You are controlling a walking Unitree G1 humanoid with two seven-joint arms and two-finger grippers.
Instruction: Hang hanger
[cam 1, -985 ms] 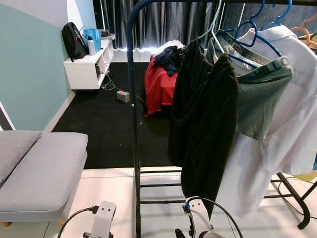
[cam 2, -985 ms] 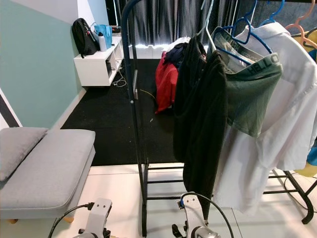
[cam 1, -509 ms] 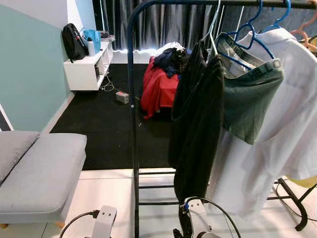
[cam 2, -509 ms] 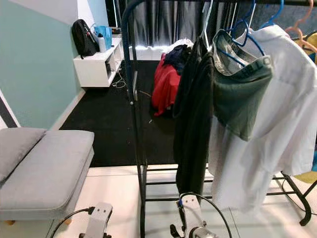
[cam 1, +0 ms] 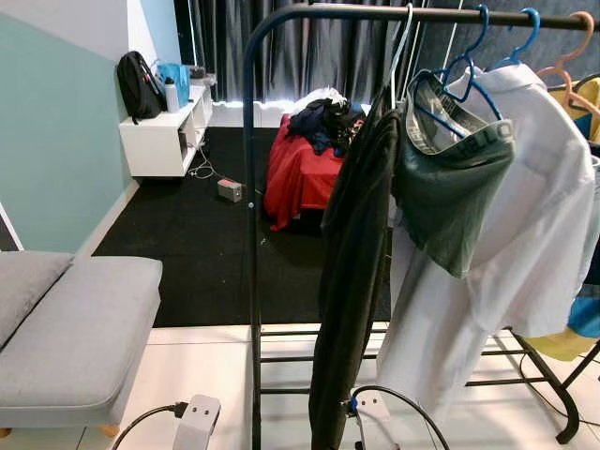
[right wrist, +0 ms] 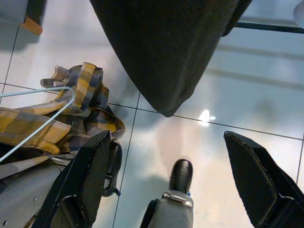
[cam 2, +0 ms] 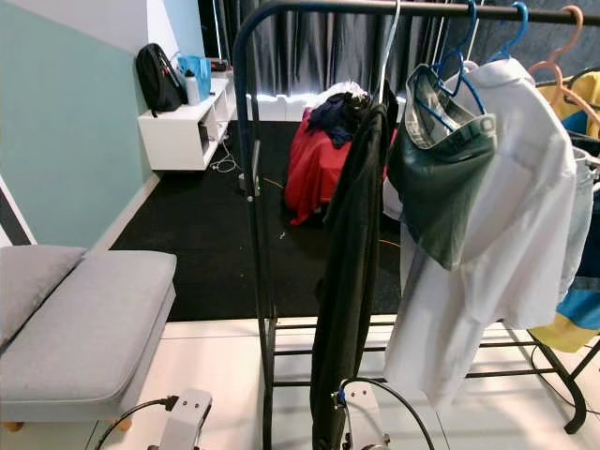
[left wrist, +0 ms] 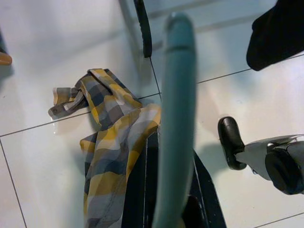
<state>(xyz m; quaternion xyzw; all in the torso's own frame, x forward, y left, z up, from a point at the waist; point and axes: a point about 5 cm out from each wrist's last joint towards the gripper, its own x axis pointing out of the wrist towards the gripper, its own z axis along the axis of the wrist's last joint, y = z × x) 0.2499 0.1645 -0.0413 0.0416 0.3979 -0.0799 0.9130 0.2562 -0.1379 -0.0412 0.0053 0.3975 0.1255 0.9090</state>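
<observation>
A pale teal hanger (left wrist: pixel 175 118) carries a yellow-and-grey plaid shirt (left wrist: pixel 109 142), which hangs low over the white tile floor. My left gripper (left wrist: pixel 173 199) is shut on that hanger, whose bar runs out between the black fingers. In the right wrist view the same hanger (right wrist: pixel 42 128) and shirt (right wrist: pixel 71 118) lie beside my right gripper (right wrist: pixel 167 137), which is open and holds nothing. The dark rack rail (cam 1: pixel 375 11) stands ahead of me, high up. On it hang a black garment (cam 1: pixel 352 281), green shorts (cam 1: pixel 450 187) and a white shirt (cam 1: pixel 506 262).
A grey sofa (cam 1: pixel 66 319) sits at the left. Beyond the rack lie a red clothes pile (cam 1: pixel 300 169) on black carpet, a white shelf (cam 1: pixel 159 141) and a black backpack (cam 1: pixel 139 82). The rack's base bars (cam 1: pixel 309 356) cross the floor ahead. My foot (right wrist: pixel 180 173) stands below.
The head view has tilted up, bringing the rack's top rail into sight. The black garment has turned edge-on and looks narrower. Both arms sit lower in the picture.
</observation>
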